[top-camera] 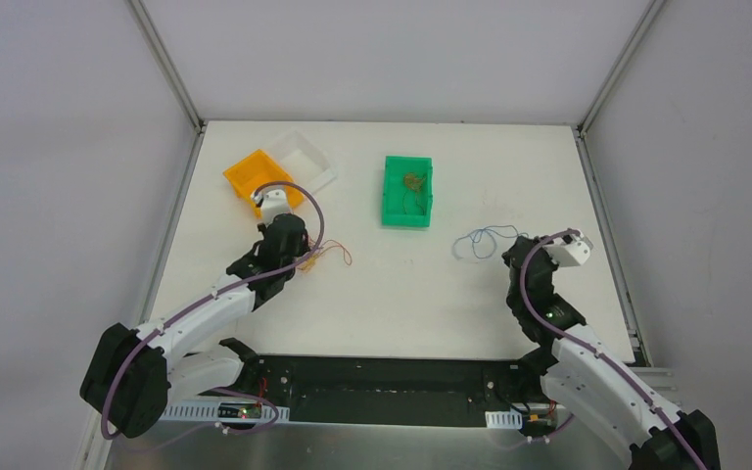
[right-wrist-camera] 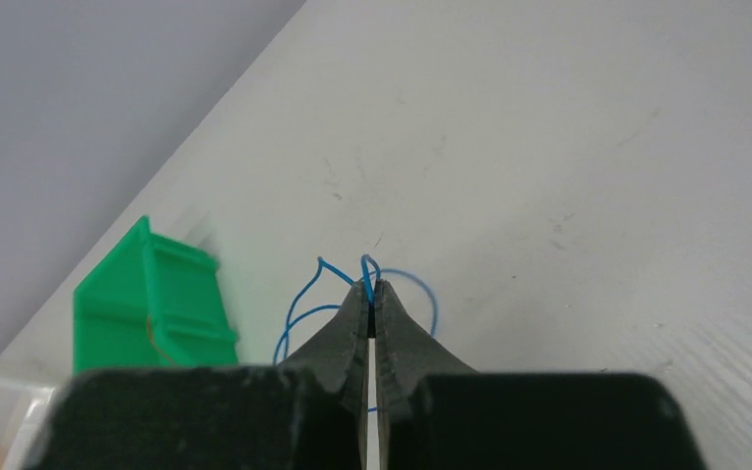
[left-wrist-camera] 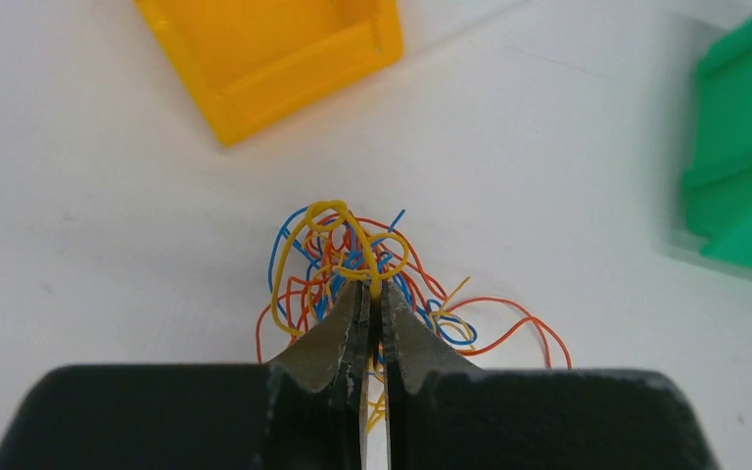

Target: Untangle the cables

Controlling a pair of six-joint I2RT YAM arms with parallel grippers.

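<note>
- White table inside a pale-walled enclosure; both arm bases sit at its near edge.
- Green bin: stands at mid-table and serves as the landmark. A brownish-yellow coil lies inside it.
- Orange bin: left of the green bin, with a clear tray touching its far side.
- Tangle: orange, blue and yellow cables knotted in one loose clump hanging from the left gripper, above the table, left of the green bin and nearer the arm bases. It has no clear long axis; one orange loop trails out on the green-bin side.
- Left gripper: at the near edge of the tangle, left of the green bin. Its jaws are pressed together on a yellow strand whose loop rises out of the clump just beyond the tips.
- Blue cable: a single curly wire hanging from the right gripper, above the table, right of the green bin and nearer the arm bases, well apart from the tangle.
- Right gripper: right of the green bin, jaws clamped on a bend of the blue cable.
- Governing relation: the tangle hangs from the left gripper, so the left arm is far the nearer one. Judged next step: draw the yellow strand back, away from the clump, so that it slips free.
- Risk, as a judgement: nothing pins the clump, so it may drag along whole if the jaws do not let go.
</note>
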